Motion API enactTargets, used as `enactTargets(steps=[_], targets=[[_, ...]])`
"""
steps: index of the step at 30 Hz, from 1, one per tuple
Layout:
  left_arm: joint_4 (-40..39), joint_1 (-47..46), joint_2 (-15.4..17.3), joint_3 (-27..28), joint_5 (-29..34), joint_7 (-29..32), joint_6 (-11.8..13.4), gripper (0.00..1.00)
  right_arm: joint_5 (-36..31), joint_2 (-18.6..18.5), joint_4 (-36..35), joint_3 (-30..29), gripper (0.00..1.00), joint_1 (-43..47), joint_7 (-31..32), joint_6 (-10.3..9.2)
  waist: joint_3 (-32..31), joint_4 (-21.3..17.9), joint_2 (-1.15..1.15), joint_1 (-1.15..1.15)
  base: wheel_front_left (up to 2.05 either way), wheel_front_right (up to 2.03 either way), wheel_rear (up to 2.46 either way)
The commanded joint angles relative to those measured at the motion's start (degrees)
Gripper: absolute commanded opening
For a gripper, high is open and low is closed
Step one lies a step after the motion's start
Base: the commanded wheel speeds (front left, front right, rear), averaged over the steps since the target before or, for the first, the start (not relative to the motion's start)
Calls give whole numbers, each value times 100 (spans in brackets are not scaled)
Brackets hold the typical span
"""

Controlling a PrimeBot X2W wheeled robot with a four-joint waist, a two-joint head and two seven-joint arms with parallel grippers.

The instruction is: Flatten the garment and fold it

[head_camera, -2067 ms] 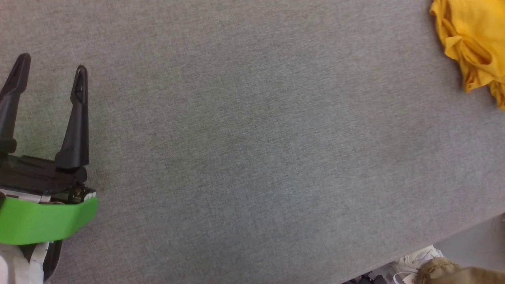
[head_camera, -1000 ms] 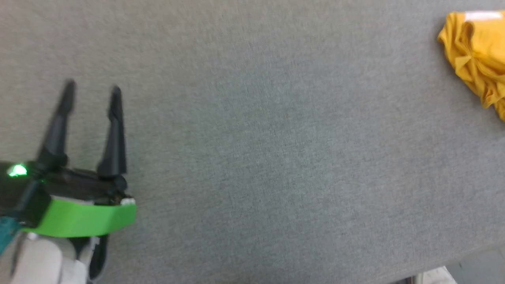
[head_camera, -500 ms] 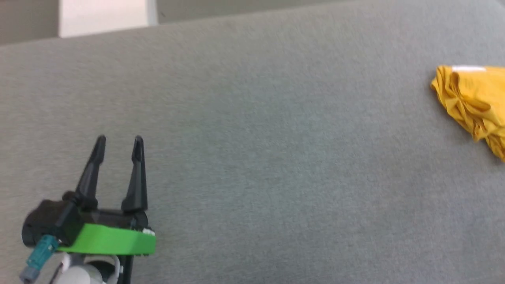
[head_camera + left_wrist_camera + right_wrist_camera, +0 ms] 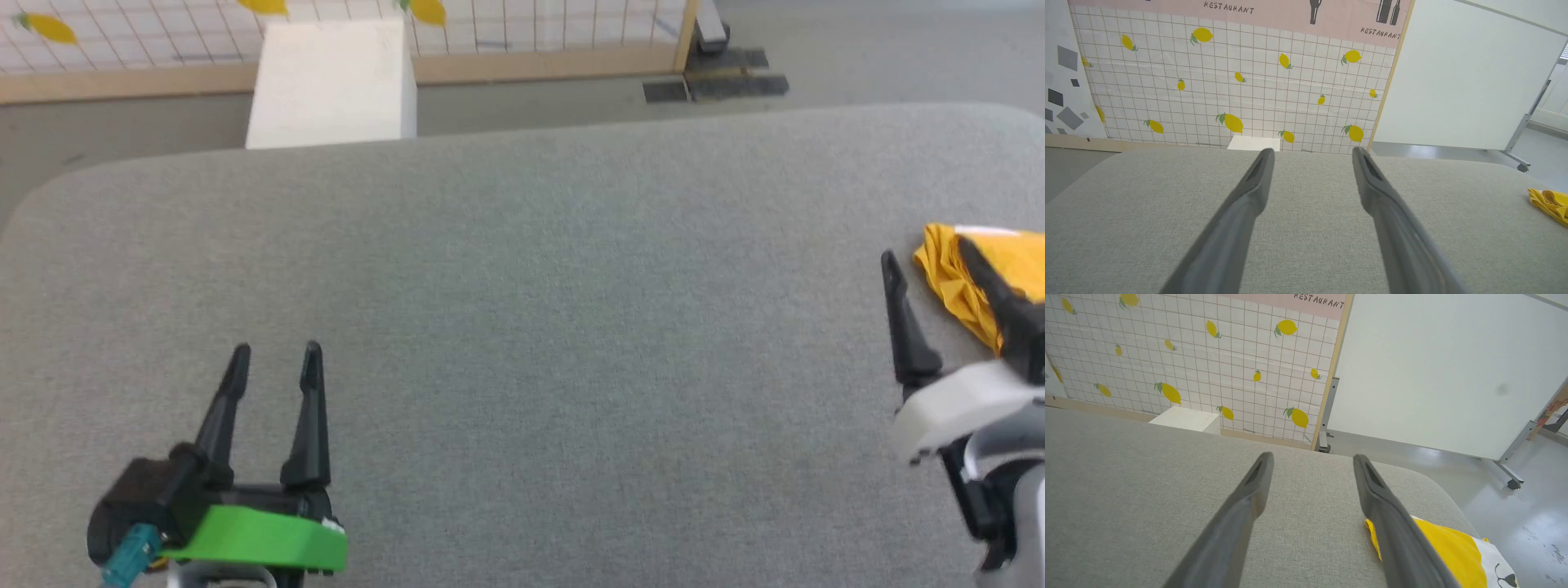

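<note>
Head view: my left claw (image 4: 277, 349) is at the lower left over the grey table (image 4: 522, 269), fingers spread, grasping nothing. My right claw (image 4: 927, 251) — likewise released and empty — is at the right edge, one finger crossing in front of the crumpled yellow garment (image 4: 951, 282), which lies near the table's right end.

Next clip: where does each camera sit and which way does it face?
Head view: on the head, looking forward and down across the table; left gripper lower left, right gripper lower right, both open.
Left wrist view: on the left wrist, looking along its fingers over the table to the lemon wall.
Right wrist view: on the right wrist, looking along its fingers toward the whiteboard; garment partly behind one finger.
Shared: all three show the garment and the white box.
</note>
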Motion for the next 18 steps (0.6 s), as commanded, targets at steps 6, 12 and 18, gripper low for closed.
enactTargets(steps=[6, 12, 18], targets=[[294, 240, -108, -29, 54, -208, 84, 100, -366, 549, -378, -76, 100, 668, -378, -10, -245, 178, 0, 1, 0, 0, 0], [534, 354, -234, -63, 58, -339, -37, 100, -491, 762, -337, -166, 100, 1332, -770, -10, -352, 307, 0, 1, 0, 0, 0], [741, 416, -275, -50, 121, -379, -147, 100, -187, 771, -160, -204, 100, 1586, -963, -10, -457, 337, 0, 1, 0, 0, 0]])
